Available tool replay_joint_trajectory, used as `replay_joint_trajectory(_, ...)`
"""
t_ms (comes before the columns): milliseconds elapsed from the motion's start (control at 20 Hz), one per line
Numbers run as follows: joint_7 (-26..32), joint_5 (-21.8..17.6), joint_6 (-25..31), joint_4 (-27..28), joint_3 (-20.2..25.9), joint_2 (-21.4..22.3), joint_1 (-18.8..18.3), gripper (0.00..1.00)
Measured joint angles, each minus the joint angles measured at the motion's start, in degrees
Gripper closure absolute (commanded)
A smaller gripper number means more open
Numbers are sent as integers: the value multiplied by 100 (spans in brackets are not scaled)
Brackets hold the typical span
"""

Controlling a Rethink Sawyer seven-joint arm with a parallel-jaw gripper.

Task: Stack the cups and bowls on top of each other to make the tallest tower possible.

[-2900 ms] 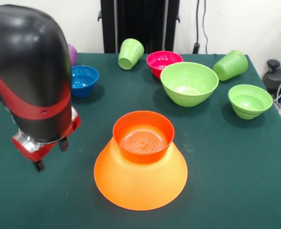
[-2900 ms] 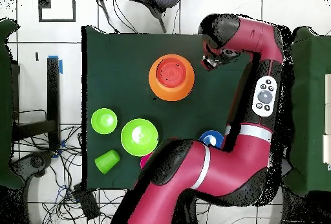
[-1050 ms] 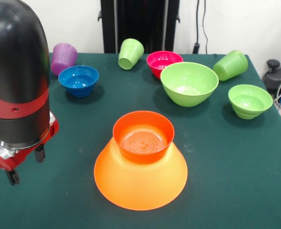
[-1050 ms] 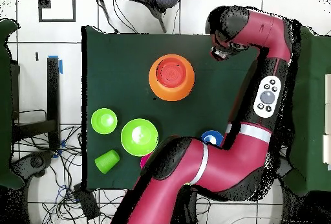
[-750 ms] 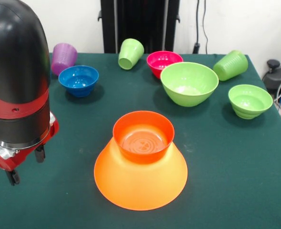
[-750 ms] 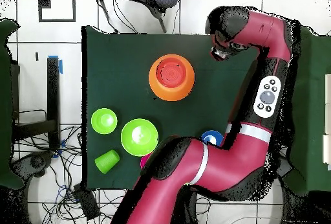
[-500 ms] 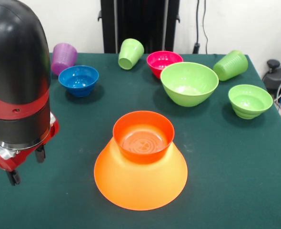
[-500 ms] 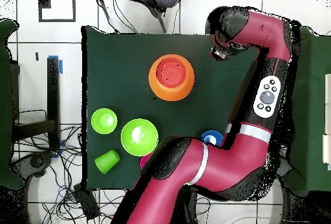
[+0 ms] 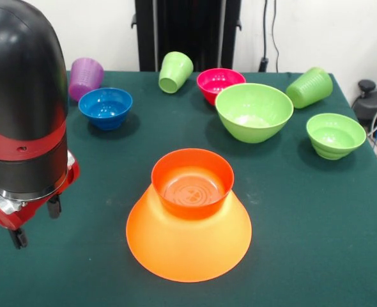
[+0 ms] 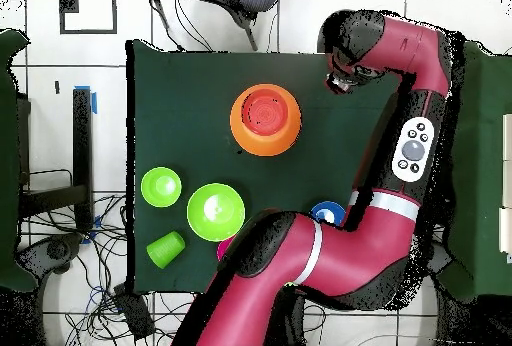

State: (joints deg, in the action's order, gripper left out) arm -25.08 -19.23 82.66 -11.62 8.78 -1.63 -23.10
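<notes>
**Arm drawn aside, tower two bowls high**

Over the last few seconds the arm has slid away from the big orange bowl (image 9: 188, 249) toward the desk's (image 9: 316, 217) edge, and for about the last second it has not moved at all. The pincer (image 9: 35, 222) now hangs low over the cloth, well apart from the big orange bowl. Its two dark tips stand wide with nothing between them.

That shift has uncovered the purple cup (image 9: 85, 77), which lies beyond the big orange bowl, just beside the blue bowl (image 9: 105, 107). We judge the arm is between picks, clear of the stack and free to choose.

The tower so far is the big orange bowl turned rim down, with the red-orange bowl (image 9: 192, 185) sitting upright on its base. Everything else waits behind it: the pink bowl (image 9: 219, 83), the large green bowl (image 9: 253, 112), the small green bowl (image 9: 335, 134), and two green cups (both tipped over), one (image 9: 175, 71) beside the pink bowl, the other (image 9: 310, 87) past the large green bowl. We see no yellow cup.

We can read no brand, label or writing on any bowl, cup or the arm.
</notes>
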Motion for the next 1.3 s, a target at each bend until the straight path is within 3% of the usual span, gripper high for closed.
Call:
replay_joint_trajectory(400, 298, 1, 300, 0, -4, 0, -8, 0)
replay_joint_trajectory(800, 1013, 18, 608, -141, -121, 34, -37, 0)
replay_joint_trajectory(1050, 1180, 44, 569, -676, -231, 250, -83, 0)
replay_joint_trajectory(1300, 1181, 43, 389, -1537, -407, 649, -134, 0)
